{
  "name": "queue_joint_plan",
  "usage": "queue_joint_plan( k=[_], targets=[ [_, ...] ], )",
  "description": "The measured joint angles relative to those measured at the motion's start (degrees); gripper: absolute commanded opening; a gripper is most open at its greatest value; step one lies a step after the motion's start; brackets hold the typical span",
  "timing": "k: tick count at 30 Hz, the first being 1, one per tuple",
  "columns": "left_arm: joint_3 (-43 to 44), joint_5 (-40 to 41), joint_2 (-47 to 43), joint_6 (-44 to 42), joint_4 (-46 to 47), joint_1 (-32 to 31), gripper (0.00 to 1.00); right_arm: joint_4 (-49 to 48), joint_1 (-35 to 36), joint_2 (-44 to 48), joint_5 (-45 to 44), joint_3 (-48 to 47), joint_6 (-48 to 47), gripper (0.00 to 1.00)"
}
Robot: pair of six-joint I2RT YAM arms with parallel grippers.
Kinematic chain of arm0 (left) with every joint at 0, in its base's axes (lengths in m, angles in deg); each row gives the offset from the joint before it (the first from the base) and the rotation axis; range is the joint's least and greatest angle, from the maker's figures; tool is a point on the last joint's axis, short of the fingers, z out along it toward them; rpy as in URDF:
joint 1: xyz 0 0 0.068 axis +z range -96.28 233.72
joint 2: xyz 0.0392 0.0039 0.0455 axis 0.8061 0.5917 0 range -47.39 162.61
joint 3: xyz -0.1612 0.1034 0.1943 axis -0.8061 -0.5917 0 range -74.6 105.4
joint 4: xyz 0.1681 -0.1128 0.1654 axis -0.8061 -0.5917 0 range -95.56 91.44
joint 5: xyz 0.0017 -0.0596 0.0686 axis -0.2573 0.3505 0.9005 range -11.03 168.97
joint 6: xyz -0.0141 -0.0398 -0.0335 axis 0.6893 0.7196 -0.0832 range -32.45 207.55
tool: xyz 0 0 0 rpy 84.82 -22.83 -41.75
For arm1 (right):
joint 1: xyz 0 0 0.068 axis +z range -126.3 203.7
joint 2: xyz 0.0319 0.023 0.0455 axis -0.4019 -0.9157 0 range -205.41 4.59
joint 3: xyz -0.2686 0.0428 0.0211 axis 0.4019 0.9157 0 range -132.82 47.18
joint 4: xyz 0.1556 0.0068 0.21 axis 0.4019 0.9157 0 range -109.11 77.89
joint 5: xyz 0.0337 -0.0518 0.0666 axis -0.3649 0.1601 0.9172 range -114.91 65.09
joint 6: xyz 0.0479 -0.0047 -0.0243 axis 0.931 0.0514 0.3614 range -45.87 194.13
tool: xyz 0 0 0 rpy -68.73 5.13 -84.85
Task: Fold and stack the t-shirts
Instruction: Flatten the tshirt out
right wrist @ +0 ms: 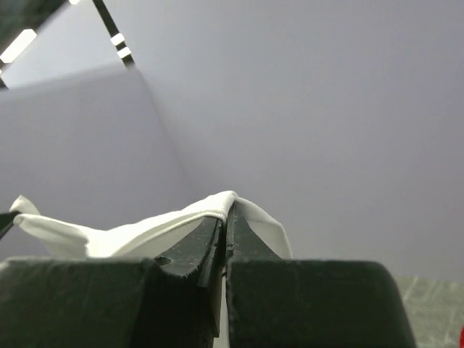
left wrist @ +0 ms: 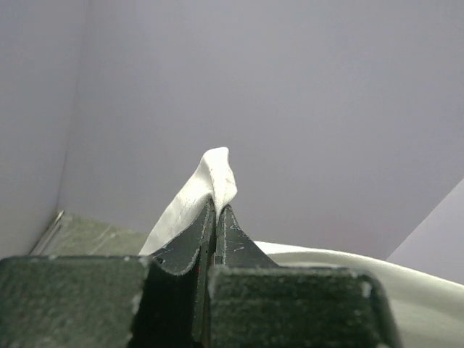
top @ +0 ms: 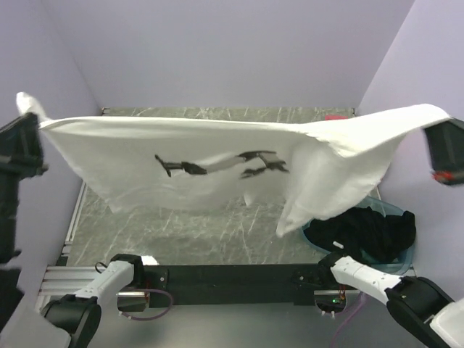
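White t-shirt (top: 145, 145) hangs in the air above the table (top: 181, 235), stretched wide between the two arms like a sheet. Its lower edge hangs loose over the middle, and one longer flap drops down on the right side, near the teal tub (top: 391, 210). A dark graphic (top: 217, 165) is printed across the cloth and faces the top camera.

The left gripper (left wrist: 216, 210) is raised close to the left wall and is clenched on one corner of the white t-shirt. In the left wrist view its two fingers are pressed together with a fold of white cloth pinched between them. A small tip of cloth sticks out above the fingertips.

The right gripper (right wrist: 226, 214) is raised at the opposite side, near the right wall, and is clenched in the same way. Its fingers meet on a ridge of white cloth, and the cloth runs away to the left.

A black t-shirt (top: 366, 232) lies crumpled inside the teal tub, which stands on the table at the near right, just beside the right arm. A small red thing (top: 335, 116) lies at the far edge of the table; I cannot tell what it is.
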Motion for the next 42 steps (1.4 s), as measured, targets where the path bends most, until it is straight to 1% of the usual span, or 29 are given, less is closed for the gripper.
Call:
queue_joint_plan(
  k=[4, 6, 8, 11, 14, 18, 20, 21, 22, 23, 24, 25, 26, 27, 28, 29, 30, 31, 32, 33, 34, 35, 36, 37, 39, 40, 41, 42],
  targets=[
    [4.0, 0.0, -2.5, 0.1, 1.0, 0.0, 0.01, -0.1, 0.0, 3.1, -0.3, -2.9, 0.2, 0.0],
    [3.6, -0.3, -3.7, 0.4, 1.9, -0.1, 0.01, -0.3, 0.0, 4.0, -0.4, -2.9, 0.2, 0.0],
    [1.2, -0.3, -4.8, 0.6, 2.9, -0.1, 0.0, -0.5, 0.0, 4.2, -0.4, -2.1, 0.2, 0.0],
    [-6.9, 0.3, -6.1, 1.4, 4.8, -0.1, 0.01, -2.0, 0.0, 4.4, -1.4, 3.0, 0.1, 0.0],
    [-17.1, 2.0, -6.3, 2.3, 6.2, -0.1, 0.01, -6.0, 0.0, 5.3, -3.3, 14.6, -0.1, 0.0],
    [-36.1, 5.5, -4.1, 4.7, 9.2, -0.1, 0.0, -11.4, -0.1, 4.0, -7.1, 33.9, -0.6, 0.0],
    [-44.8, 7.0, -0.2, 6.2, 10.6, -0.1, 0.01, -13.4, -0.6, 0.5, -8.3, 41.9, -0.6, 0.0],
    [-49.2, 7.8, 3.2, 6.9, 12.3, 0.0, 0.01, -14.4, -1.2, -2.0, -8.5, 44.6, -0.6, 0.0],
    [-51.6, 8.6, 5.7, 7.6, 12.9, 0.1, 0.01, -15.3, -1.8, -4.2, -8.5, 46.2, -0.6, 0.0],
    [-53.8, 9.7, 10.1, 8.3, 13.7, 0.3, 0.02, -16.3, -2.9, -8.6, -8.2, 47.3, -0.5, 0.0],
    [-55.2, 10.8, 15.0, 9.1, 14.2, 0.7, 0.1, -17.4, -3.9, -13.2, -7.9, 47.5, -0.4, 0.0],
    [-55.4, 11.7, 19.6, 9.6, 14.2, 1.2, 0.2, -18.4, -5.0, -18.8, -7.6, 47.0, -0.2, 0.0],
    [-55.3, 12.6, 25.0, 10.3, 15.2, 2.0, 0.36, -19.2, -6.1, -23.5, -7.6, 45.8, -0.2, 0.0],
    [-54.6, 13.1, 30.2, 10.6, 16.0, 2.9, 0.63, -19.9, -7.0, -29.5, -7.1, 43.6, -0.1, 0.01],
    [-53.5, 13.2, 35.1, 10.9, 17.0, 3.9, 0.73, -19.3, -8.0, -36.4, -6.6, 39.8, 0.0, 0.25],
    [-51.9, 13.2, 39.6, 11.5, 17.7, 4.9, 0.8, -17.0, -9.0, -44.0, -6.2, 33.1, 0.5, 0.37],
    [-49.6, 13.2, 43.6, 12.2, 17.7, 5.8, 0.94, -15.1, -9.8, -52.6, -5.0, 24.2, 0.5, 0.44],
    [-46.2, 13.3, 47.9, 12.4, 17.8, 6.7, 0.97, -14.2, -10.6, -60.9, -3.7, 15.5, 0.6, 0.58],
    [-43.0, 13.3, 51.1, 12.7, 17.7, 7.3, 0.98, -12.0, -11.3, -68.4, -2.8, 5.9, 0.9, 0.66],
    [-40.0, 13.4, 53.4, 13.1, 17.7, 7.9, 0.99, -9.7, -12.0, -76.0, -1.6, -4.3, 1.2, 0.71],
    [-37.2, 13.5, 55.4, 13.1, 18.4, 8.2, 0.99, -9.0, -12.5, -81.2, -0.5, -10.5, 1.4, 0.75],
    [-36.3, 13.6, 55.7, 13.1, 19.7, 8.4, 0.99, -8.2, -13.0, -83.7, 0.3, -12.8, 1.5, 0.76],
    [-36.2, 13.7, 55.3, 13.1, 20.4, 8.4, 0.99, -9.3, -13.4, -83.6, 1.1, -9.1, 1.6, 0.77],
    [-36.4, 13.7, 54.3, 13.1, 20.7, 8.4, 0.99, -10.5, -13.7, -81.2, 1.4, -3.6, 1.9, 0.81],
    [-37.4, 13.4, 51.8, 12.9, 22.3, 8.2, 0.99, -12.3, -14.6, -74.2, 2.3, 11.6, 2.2, 0.81],
    [-38.2, 13.0, 50.1, 12.8, 22.9, 8.1, 0.99, -13.3, -14.9, -70.8, 2.6, 17.6, 2.3, 0.81],
    [-39.1, 12.6, 48.6, 12.8, 23.4, 8.0, 0.99, -13.3, -15.1, -67.9, 2.8, 21.6, 2.5, 0.81],
    [-40.2, 11.4, 46.7, 12.7, 24.2, 8.0, 0.99, -13.0, -15.1, -65.7, 3.1, 23.7, 2.5, 0.81]
  ],
)
